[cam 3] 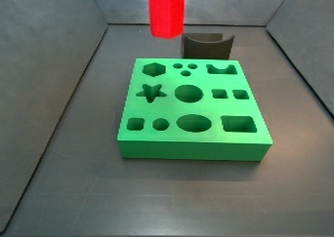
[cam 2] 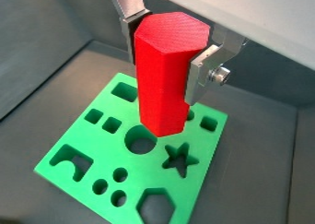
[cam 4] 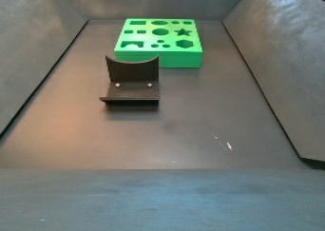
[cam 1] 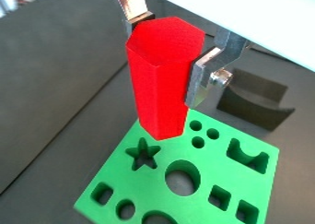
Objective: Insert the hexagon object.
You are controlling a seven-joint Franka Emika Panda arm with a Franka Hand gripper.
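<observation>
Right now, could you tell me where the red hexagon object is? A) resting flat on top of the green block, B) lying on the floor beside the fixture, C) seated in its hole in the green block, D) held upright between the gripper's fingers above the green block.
D: in both wrist views the hexagon object stands upright between the gripper fingers, clear above the green block.

Hexagon object (cam 1: 160, 76): smooth red plastic look, faint fine layer lines on the faces, matt with a soft sheen.

Gripper (cam 2: 167, 36), above the green block, clamps it; fingers (cam 2: 204, 65) bare silver metal, brushed.

Green block (cam 3: 193, 109): matt plastic look, clean-edged holes.

Fixture (cam 4: 129, 81): dark, dull, matt.

Floor (cam 4: 165, 140): dark grey, flat, low sheen, few pale specks.
</observation>
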